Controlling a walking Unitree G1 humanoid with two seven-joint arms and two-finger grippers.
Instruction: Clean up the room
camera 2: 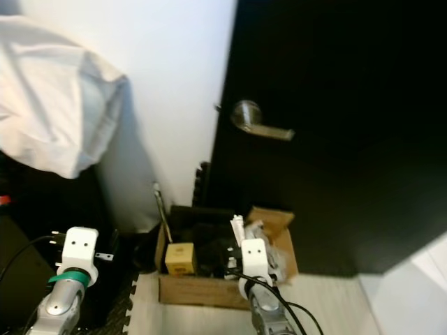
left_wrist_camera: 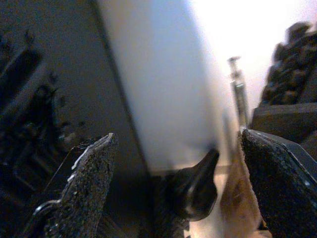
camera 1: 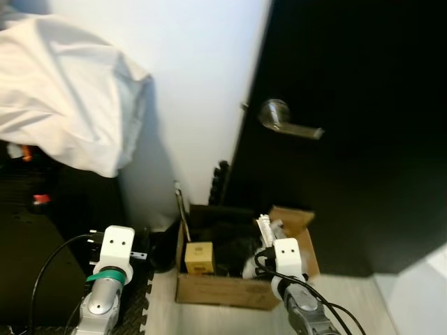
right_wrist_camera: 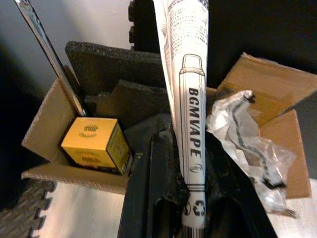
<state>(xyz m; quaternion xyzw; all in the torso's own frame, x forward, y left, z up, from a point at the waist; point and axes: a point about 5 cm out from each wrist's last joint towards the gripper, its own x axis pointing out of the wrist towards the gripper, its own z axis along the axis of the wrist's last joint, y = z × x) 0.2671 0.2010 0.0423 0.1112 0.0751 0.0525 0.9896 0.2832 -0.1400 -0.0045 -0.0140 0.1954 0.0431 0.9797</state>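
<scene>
Right wrist view shows right gripper (right_wrist_camera: 190, 198) clamping BGMVAPE package (right_wrist_camera: 190, 124) over cardboard box (right_wrist_camera: 42, 129).

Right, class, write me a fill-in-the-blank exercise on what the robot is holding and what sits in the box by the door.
1. The right gripper is shut on a white ____ printed BGMVAPE.
2. The small box inside the cardboard box is ____ in colour.
3. The left gripper has its fingers ____, holding nothing.
4. The lever handle is on a ____ door.

Missing words: carton; yellow; open; black
</scene>
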